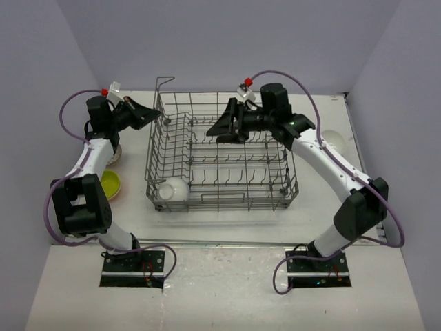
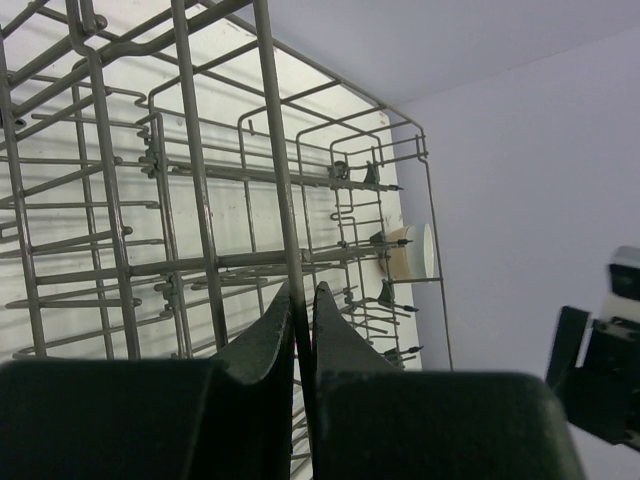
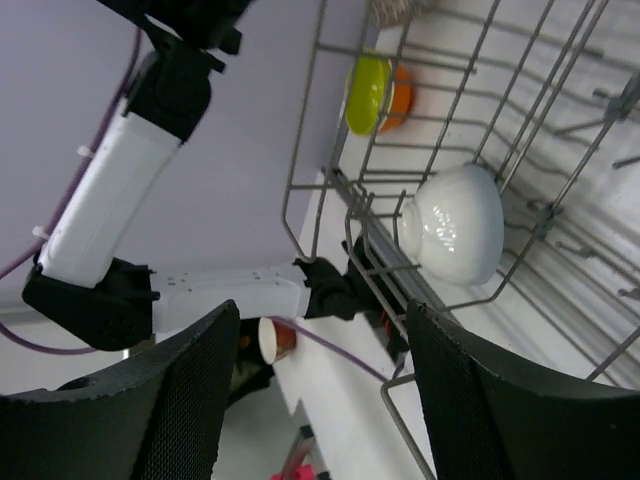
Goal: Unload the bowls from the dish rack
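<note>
Right hand (image 3: 322, 325) spread, empty, above the large grey wire dish rack (image 1: 227, 201) — glossy white round bowl (image 1: 172, 189) inside; left hand (image 2: 302, 320) pressed together at its wall.

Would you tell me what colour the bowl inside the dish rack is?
The bowl is plain glossy white, clearest in the right wrist view.

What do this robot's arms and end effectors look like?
Both are alike: the left arm and right arm have white links, black joints, a looping purple cable and a red-and-white fitting at the wrist. The left end effector and right end effector have two black wedge-shaped fingers.
</note>
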`<state>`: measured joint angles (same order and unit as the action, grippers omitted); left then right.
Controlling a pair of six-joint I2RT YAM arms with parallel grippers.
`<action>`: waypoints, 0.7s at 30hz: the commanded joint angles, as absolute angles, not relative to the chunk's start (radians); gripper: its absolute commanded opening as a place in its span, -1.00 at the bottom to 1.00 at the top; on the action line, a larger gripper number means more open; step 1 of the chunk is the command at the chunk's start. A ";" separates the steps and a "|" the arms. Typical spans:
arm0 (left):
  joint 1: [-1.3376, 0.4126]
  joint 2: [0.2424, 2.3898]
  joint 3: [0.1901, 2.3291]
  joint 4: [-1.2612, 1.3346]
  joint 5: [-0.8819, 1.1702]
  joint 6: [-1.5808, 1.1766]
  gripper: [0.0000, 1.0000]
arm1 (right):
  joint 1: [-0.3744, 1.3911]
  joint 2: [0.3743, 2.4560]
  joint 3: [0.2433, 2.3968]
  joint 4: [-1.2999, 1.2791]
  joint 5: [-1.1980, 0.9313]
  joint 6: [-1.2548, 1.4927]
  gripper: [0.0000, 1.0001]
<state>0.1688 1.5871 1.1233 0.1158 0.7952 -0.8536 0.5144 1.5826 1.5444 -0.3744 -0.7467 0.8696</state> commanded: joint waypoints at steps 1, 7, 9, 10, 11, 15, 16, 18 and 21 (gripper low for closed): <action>0.160 1.641 1.026 -0.054 0.749 -0.650 -1.00 | 0.574 1.618 1.453 -0.180 -0.871 1.002 0.35; 0.160 1.623 0.997 -0.031 0.753 -0.664 -1.00 | 0.666 1.658 1.336 -0.046 -0.825 0.917 0.25; 0.160 1.620 0.991 -0.035 0.753 -0.663 -1.00 | 0.673 1.669 1.248 0.138 -0.850 0.933 0.24; 0.158 1.618 0.991 -0.038 0.752 -0.657 -1.00 | 0.675 1.678 1.224 0.176 -0.859 0.943 0.23; 0.160 1.617 0.991 -0.041 0.752 -0.654 -1.00 | 0.680 1.684 1.168 0.281 -0.871 0.957 0.23; 0.160 1.609 0.992 -0.060 0.746 -0.635 -1.00 | 0.709 1.730 1.023 0.501 -0.877 1.029 0.23; 0.160 1.609 0.992 -0.060 0.746 -0.631 -1.00 | 0.715 1.739 0.996 0.540 -0.877 1.063 0.24; 0.160 1.612 0.988 -0.057 0.746 -0.632 -1.00 | 0.732 1.787 0.919 0.711 -0.876 1.119 0.27; 0.160 1.617 0.979 -0.037 0.750 -0.647 -1.00 | 0.761 1.865 0.870 0.989 -0.877 1.285 0.32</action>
